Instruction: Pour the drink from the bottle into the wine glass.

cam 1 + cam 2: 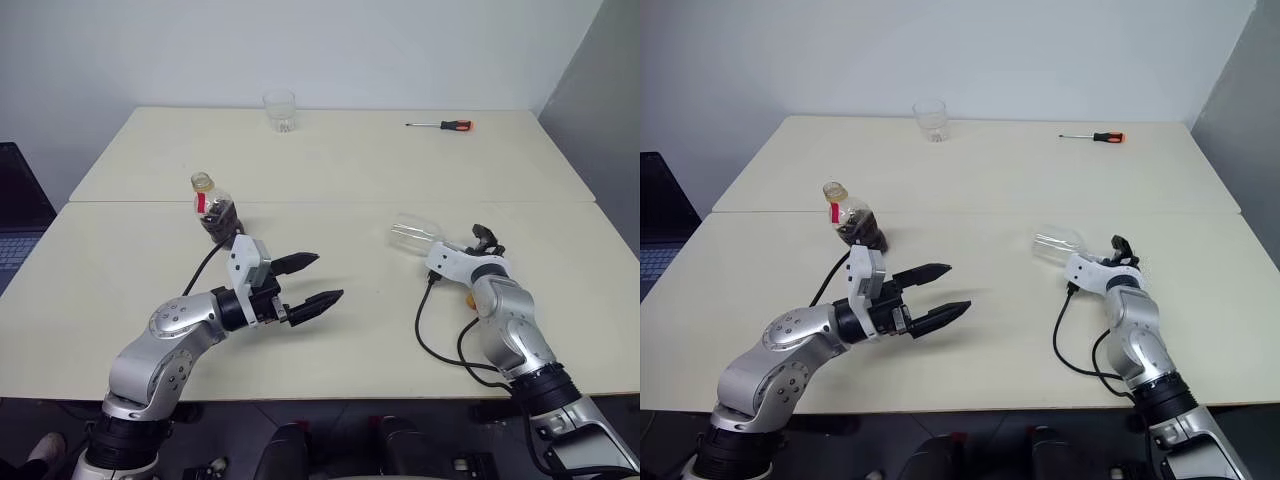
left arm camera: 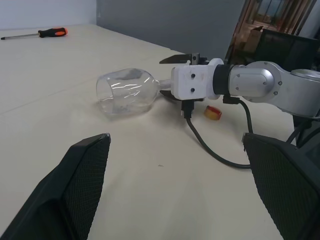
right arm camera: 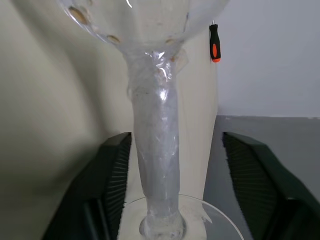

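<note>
Wine glass point(image 1: 416, 235) lies on its side on the table point(image 1: 340, 170), and I see its stem between my right gripper's point(image 3: 172, 185) fingers, a gap on each side, nothing clamped. My left gripper point(image 1: 310, 281) hovers spread wide and empty. Bottle point(image 1: 213, 208) with the dark drink point(image 1: 222, 217) stands upright just beyond it. A tumbler point(image 1: 280, 110) and screwdriver point(image 1: 441, 125) sit far back.
</note>
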Available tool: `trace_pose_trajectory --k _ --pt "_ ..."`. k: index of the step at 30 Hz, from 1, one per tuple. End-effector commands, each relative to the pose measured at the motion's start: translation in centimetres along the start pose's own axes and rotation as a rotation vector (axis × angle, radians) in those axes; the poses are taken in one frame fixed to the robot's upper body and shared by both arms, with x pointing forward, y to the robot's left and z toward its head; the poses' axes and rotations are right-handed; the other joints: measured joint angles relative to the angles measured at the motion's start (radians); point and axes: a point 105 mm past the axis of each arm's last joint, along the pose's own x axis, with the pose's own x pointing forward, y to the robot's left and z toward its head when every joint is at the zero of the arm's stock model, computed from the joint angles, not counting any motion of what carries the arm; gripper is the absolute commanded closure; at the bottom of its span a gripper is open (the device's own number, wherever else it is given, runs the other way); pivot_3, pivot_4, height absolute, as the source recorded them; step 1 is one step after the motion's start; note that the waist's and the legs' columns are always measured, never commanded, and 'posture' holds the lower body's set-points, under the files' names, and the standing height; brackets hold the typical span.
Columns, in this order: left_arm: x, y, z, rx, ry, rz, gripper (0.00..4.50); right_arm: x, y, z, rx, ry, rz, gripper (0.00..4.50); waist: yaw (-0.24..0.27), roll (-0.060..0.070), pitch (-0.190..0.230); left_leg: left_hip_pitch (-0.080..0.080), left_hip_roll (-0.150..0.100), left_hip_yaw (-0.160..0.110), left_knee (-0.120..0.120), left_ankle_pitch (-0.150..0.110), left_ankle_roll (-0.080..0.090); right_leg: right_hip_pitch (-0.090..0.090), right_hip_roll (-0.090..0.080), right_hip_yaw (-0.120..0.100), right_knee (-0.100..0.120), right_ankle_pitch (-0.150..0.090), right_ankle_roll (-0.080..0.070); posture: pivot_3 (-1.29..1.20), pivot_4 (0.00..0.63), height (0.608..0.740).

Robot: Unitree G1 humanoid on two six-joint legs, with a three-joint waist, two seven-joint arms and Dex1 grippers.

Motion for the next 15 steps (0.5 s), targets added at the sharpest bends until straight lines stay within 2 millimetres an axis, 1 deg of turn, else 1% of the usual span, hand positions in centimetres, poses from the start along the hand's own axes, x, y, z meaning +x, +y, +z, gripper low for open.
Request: trace_pose_trajectory --k 1,5,6,12,15 --pt "0.1 -0.2 1.3 0.039 -0.038 -0.006 0.0 0.0 -1.0 0.9 0.007 -0.033 -0.032 2.73 0.0 0.0 0.0 0.0 0.0 0.0 0.0 0.0 0.0 0.0 0.0 0.0 0.0 0.0 0.0 0.0 0.15 0.74" --pt "0.1 -0.2 1.3 0.039 -0.039 -0.006 0.0 -0.1 -1.0 0.8 0.01 -0.034 -0.033 4.2 0.0 0.0 0.0 0.0 0.0 0.0 0.0 0.0 0.0 0.0 0.0 0.0 0.0 0.0 0.0 0.0 0.15 0.74" --pt "0.1 -0.2 1.3 0.038 -0.039 -0.007 0.0 -0.1 -1.0 0.9 0.012 -0.034 -0.034 4.29 0.0 0.0 0.0 0.0 0.0 0.0 0.0 0.0 0.0 0.0 0.0 0.0 0.0 0.0 0.0 0.0 0.15 0.74" --pt "0.1 -0.2 1.2 0.036 -0.038 -0.005 0.0 0.0 -1.2 1.1 0.024 -0.042 -0.044 4.29 0.0 0.0 0.0 0.0 0.0 0.0 0.0 0.0 0.0 0.0 0.0 0.0 0.0 0.0 0.0 0.0 0.15 0.74" --pt "0.0 -0.3 1.2 0.033 -0.038 -0.007 0.0 0.0 -1.8 2.0 0.043 -0.077 -0.067 4.29 0.0 0.0 0.0 0.0 0.0 0.0 0.0 0.0 0.0 0.0 0.0 0.0 0.0 0.0 0.0 0.0 0.15 0.74"
